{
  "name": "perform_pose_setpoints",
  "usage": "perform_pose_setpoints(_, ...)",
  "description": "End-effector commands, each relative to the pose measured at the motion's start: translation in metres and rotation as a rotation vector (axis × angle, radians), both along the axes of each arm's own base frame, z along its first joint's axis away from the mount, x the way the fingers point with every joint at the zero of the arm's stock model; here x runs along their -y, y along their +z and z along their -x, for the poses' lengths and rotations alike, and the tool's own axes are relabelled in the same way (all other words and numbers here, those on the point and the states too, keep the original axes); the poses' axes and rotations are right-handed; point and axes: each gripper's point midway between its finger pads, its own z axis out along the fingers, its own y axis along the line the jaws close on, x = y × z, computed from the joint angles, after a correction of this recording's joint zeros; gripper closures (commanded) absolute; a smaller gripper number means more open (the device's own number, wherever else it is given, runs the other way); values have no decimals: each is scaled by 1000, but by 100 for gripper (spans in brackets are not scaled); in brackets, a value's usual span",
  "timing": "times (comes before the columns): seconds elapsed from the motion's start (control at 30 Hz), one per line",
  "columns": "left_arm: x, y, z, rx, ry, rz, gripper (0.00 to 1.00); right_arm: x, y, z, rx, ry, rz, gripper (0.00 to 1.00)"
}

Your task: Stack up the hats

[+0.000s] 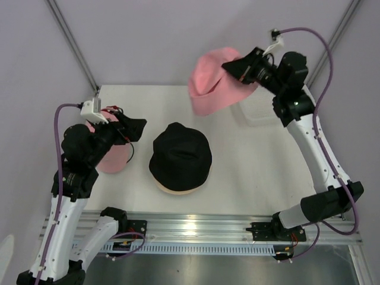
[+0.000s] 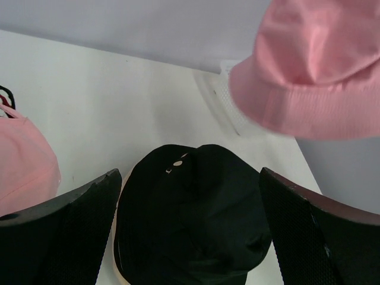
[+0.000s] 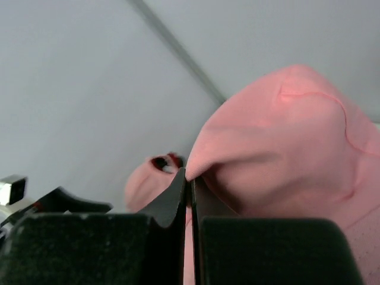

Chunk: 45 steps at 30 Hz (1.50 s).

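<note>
- The left gripper (image 1: 135,128) hovers over the left of the surface (image 1: 249,178), its jaws wide apart and empty, pointing toward the middle.
- Under that arm lies a pink cap (image 1: 113,159), partly hidden.
- In the middle sits the black hat (image 1: 180,155) with a small white logo, stacked on a tan hat (image 1: 178,190) whose brim shows at the near edge.
- At the far right, the right gripper (image 1: 230,68) is raised, its jaws clamped on a fold of the pink bucket hat (image 1: 209,86), which hangs clear of the surface.
- Beneath that arm, a white basket (image 1: 256,110) rests on the surface.
</note>
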Motion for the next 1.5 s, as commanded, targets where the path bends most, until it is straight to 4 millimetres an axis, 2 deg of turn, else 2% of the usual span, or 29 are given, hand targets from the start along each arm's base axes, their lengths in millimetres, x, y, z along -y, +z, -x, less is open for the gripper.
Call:
perform_pose_setpoints(0.0,-13,9,9,29,59,6,0,-36,7,41,6,109,-106,100)
perform_pose_setpoints(0.03,-17,8,9,28,83,9,1,-54,10,58,24,162,-138,100)
perform_pose_setpoints(0.07,-21,-1,9,15,106,4,1,-56,29,78,88,189,-184,100)
perform_pose_setpoints(0.1,-30,-2,8,24,153,-13,0,-65,13,84,50,217,-196,100)
perform_pose_setpoints(0.13,-38,-6,12,15,191,-32,1,-77,14,99,56,266,-216,100)
perform_pose_setpoints(0.17,-45,-9,15,9,221,-47,0,-81,15,110,56,294,-227,100)
perform_pose_setpoints(0.2,-52,-11,18,6,252,-63,1,-88,5,116,22,319,-234,100)
perform_pose_setpoints(0.27,-65,-18,28,-1,315,-77,1,-103,2,136,8,379,-242,100)
perform_pose_setpoints(0.4,-72,-20,37,21,348,-58,1,-122,-21,154,-57,440,-222,100)
perform_pose_setpoints(0.5,-73,-25,34,7,358,-58,1,-126,-27,158,-96,463,-239,100)
perform_pose_setpoints(0.67,-68,-19,28,21,341,-41,1,-123,7,165,-38,473,-303,100)
perform_pose_setpoints(0.7,-68,-16,26,30,342,-35,0,-121,25,165,-3,451,-318,100)
perform_pose_setpoints(0.73,-68,-15,26,33,344,-31,0,-124,26,163,-12,439,-306,100)
perform_pose_setpoints(0.77,-68,-14,25,37,343,-28,1,-122,42,163,30,420,-308,100)
perform_pose_setpoints(0.83,-68,-11,23,46,345,-21,1,-127,46,158,18,415,-296,100)
perform_pose_setpoints(0.87,-68,-12,23,43,345,-19,1,-125,62,161,51,417,-308,100)
perform_pose_setpoints(1.03,-75,-9,24,53,381,-22,0,-142,72,170,52,435,-304,100)
perform_pose_setpoints(1.13,-84,-11,27,51,424,-40,0,-158,55,171,-3,468,-282,100)
perform_pose_setpoints(1.17,-87,-3,31,72,436,-39,0,-163,44,170,-27,473,-265,100)
perform_pose_setpoints(1.2,-90,-3,33,70,451,-46,1,-167,35,170,-46,476,-248,100)
perform_pose_setpoints(1.3,-103,8,44,111,503,-61,0,-175,-22,164,-159,454,-123,100)
perform_pose_setpoints(1.33,-104,9,45,118,507,-65,0,-175,-35,162,-176,443,-94,100)
perform_pose_setpoints(1.37,-105,10,47,127,510,-66,0,-175,-61,159,-193,429,-42,100)
perform_pose_setpoints(1.43,-103,10,50,134,495,-63,1,-173,-83,158,-195,419,-3,100)
perform_pose_setpoints(1.47,-99,8,49,129,478,-56,1,-173,-108,158,-237,420,21,100)
